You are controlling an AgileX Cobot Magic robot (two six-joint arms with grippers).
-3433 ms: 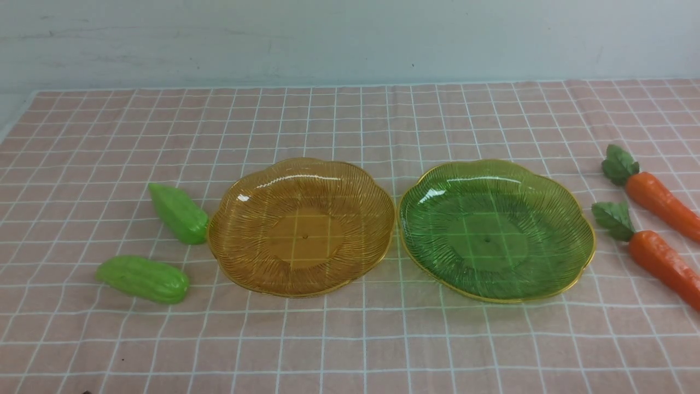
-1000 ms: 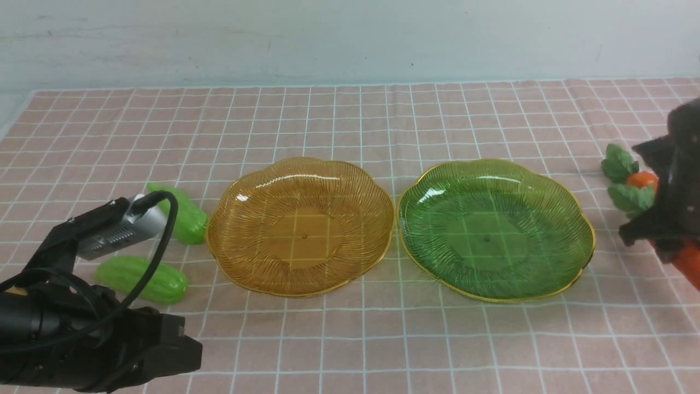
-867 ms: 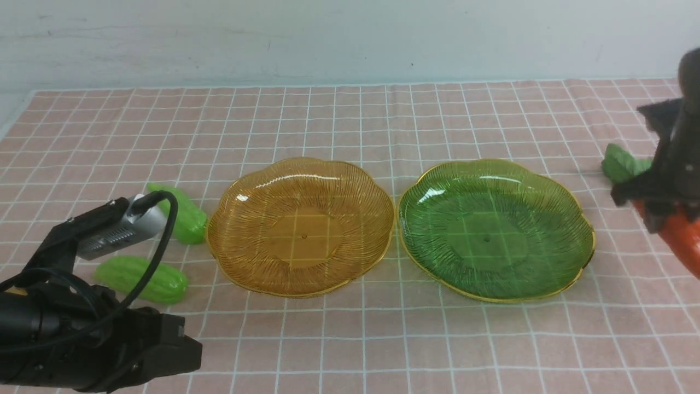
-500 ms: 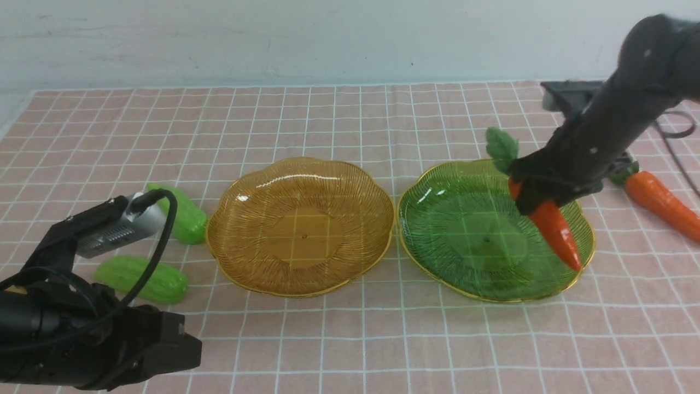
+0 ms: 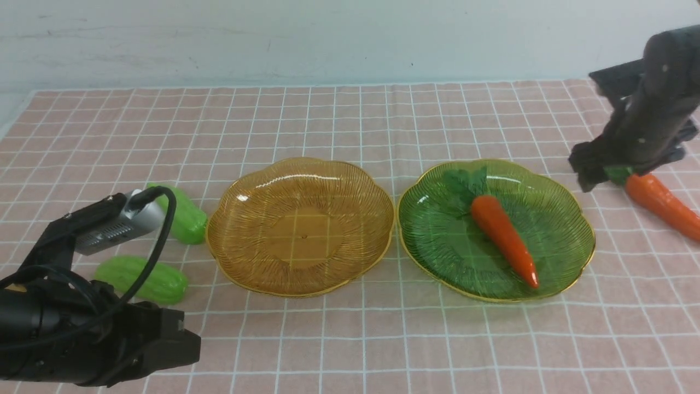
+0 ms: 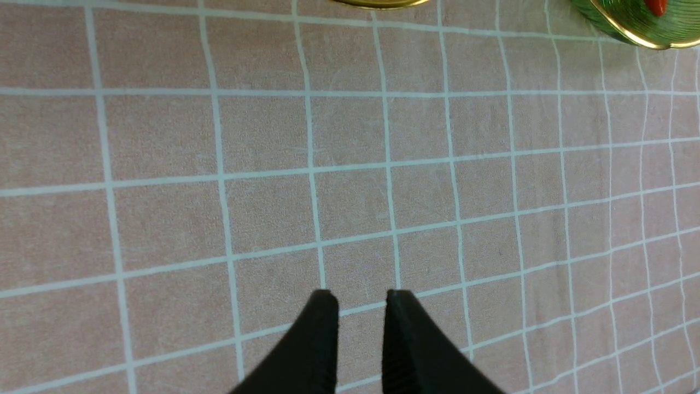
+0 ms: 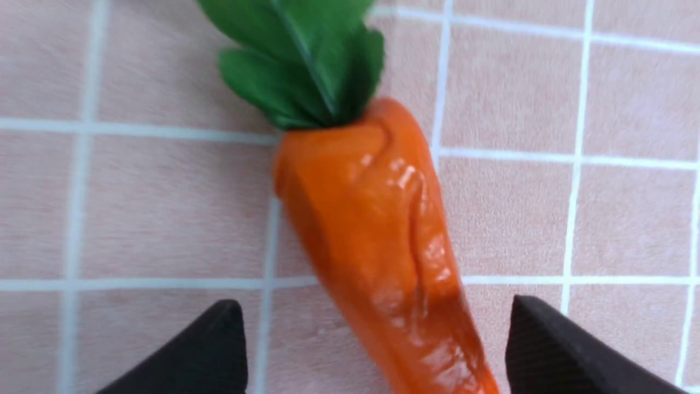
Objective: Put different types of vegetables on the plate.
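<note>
While one carrot [image 5: 503, 241] is already laid in the green plate [image 5: 558, 213], leaves toward 11 o'clock and tip toward 5 o'clock, three vegetables are yet to be moved, so about a quarter of the task is judged done. The second carrot [image 7: 372, 219] is seen on the cloth [image 5: 350, 339] at about 2 o'clock from that plate. The right gripper [image 7: 374, 312] is poised low over its thick end with the jaws spread wide to either side; no contact is seen, so nothing is gripped. The amber plate [image 5: 301, 235], at 9 o'clock from the green one, is bare. A gourd [image 5: 186, 219] is seen just beside its rim at 9 o'clock, partly hidden by the left arm's camera, and the other gourd [image 5: 145, 279] is seen near it at 8 o'clock. The left gripper [image 6: 361, 298] is seen over bare cloth, jaws drawn almost together with only a slit between and nothing in them. A second carrot pickup is judged nearest; both gourds are untouched.
</note>
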